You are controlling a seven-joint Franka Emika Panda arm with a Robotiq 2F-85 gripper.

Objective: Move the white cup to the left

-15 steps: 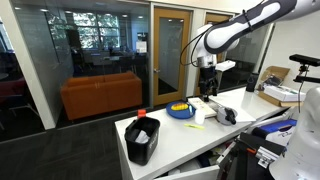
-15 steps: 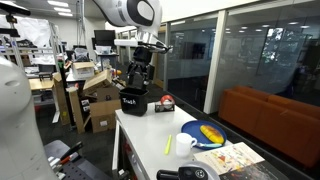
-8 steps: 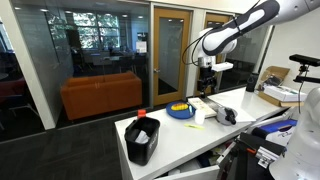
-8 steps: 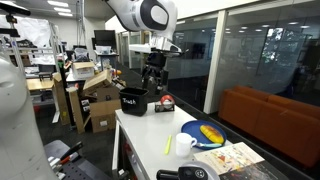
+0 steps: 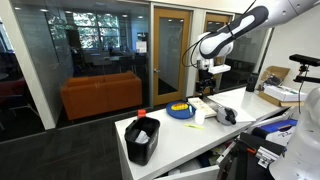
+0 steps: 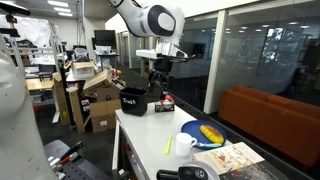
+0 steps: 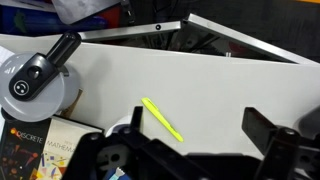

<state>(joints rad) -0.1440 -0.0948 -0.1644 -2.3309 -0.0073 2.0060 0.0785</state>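
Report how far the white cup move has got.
Nothing looks done: the small white cylindrical cup stands untouched on the white table beside the round blue dish. In hand: the gripper hangs open and empty above the table, away from the cup. Left: reach, grasp, shift it left.

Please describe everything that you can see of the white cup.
The white cup is small, plain and cylindrical; its material cannot be told. It stands upright on the white table, close beside the blue round dish, a yellow pen lying near. Nothing holds it. Whether it touches the dish is unclear.
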